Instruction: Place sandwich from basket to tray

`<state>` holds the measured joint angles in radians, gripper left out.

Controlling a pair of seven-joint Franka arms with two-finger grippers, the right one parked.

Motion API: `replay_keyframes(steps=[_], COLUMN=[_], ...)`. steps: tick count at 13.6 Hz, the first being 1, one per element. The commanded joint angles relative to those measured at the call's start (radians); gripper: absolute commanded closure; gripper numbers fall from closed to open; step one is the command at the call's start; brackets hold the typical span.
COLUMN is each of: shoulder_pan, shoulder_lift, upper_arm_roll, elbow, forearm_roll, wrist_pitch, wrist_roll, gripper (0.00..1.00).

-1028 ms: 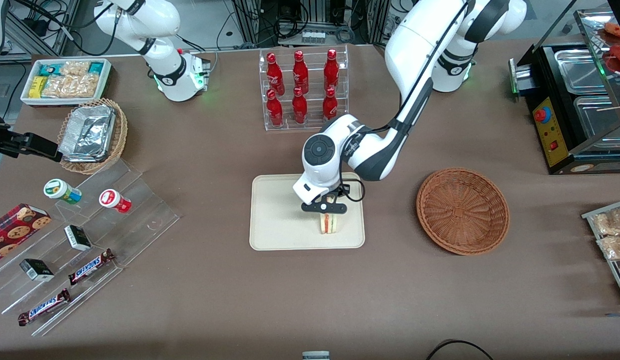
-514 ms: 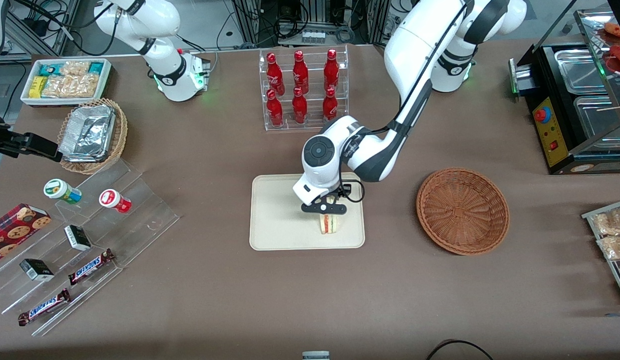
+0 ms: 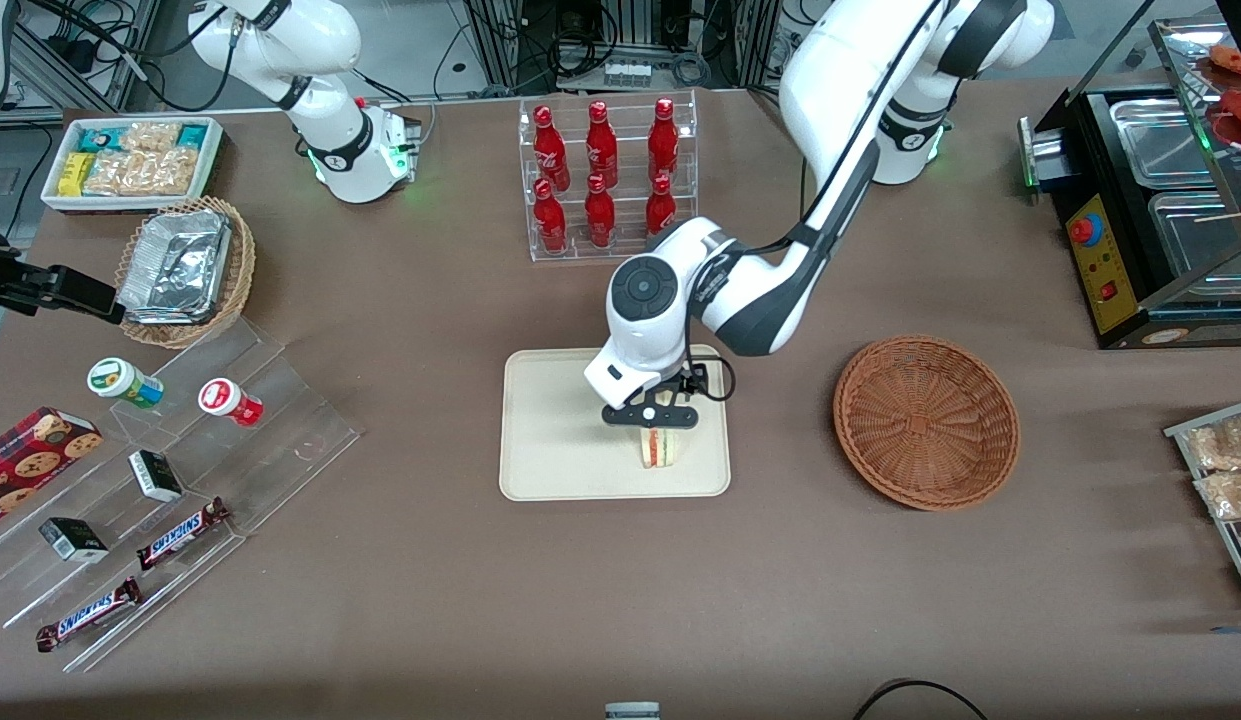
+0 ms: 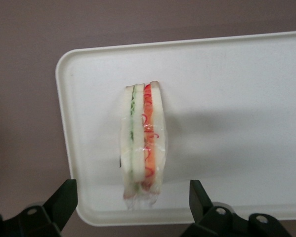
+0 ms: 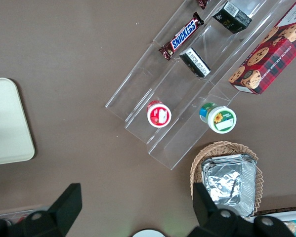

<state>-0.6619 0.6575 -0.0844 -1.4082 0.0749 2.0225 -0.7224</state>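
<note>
The sandwich (image 3: 660, 447) stands on its edge on the cream tray (image 3: 555, 440), near the tray's rim nearest the front camera and toward the basket's side. In the left wrist view the sandwich (image 4: 143, 139) shows pale bread with green and red filling in clear wrap, resting on the tray (image 4: 227, 98). My gripper (image 3: 649, 418) hangs just above the sandwich, open, its black fingers (image 4: 63, 200) spread wide on either side and apart from the wrap. The reddish-brown basket (image 3: 926, 421) sits beside the tray toward the working arm's end, with nothing in it.
A clear rack of red bottles (image 3: 605, 180) stands farther from the front camera than the tray. Acrylic steps with Snickers bars (image 3: 180, 533), cups and a cookie box (image 3: 30, 462) lie toward the parked arm's end, with a tan basket of foil trays (image 3: 185, 270). A black warmer (image 3: 1145, 200) stands at the working arm's end.
The arm's wrist has risen slightly above the tray. The sandwich stays where it stood on the tray, free of the fingers.
</note>
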Motion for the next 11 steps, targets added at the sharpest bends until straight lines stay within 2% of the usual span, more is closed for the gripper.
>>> replay_keyframes(steps=[1, 7, 11], shoulder_pan=[0.066, 0.25, 0.387], shoulder_lift=[-0.074, -0.145, -0.228], upper_arm_roll=[0.003, 0.003, 0.002], elbow=[-0.015, -0.023, -0.103], forearm_roll=[-0.029, -0.03, -0.03], wrist_pitch=[-0.076, -0.208, -0.225], wrist_roll=[0.014, 0.193, 0.351], gripper=[0.0, 0.0, 0.0])
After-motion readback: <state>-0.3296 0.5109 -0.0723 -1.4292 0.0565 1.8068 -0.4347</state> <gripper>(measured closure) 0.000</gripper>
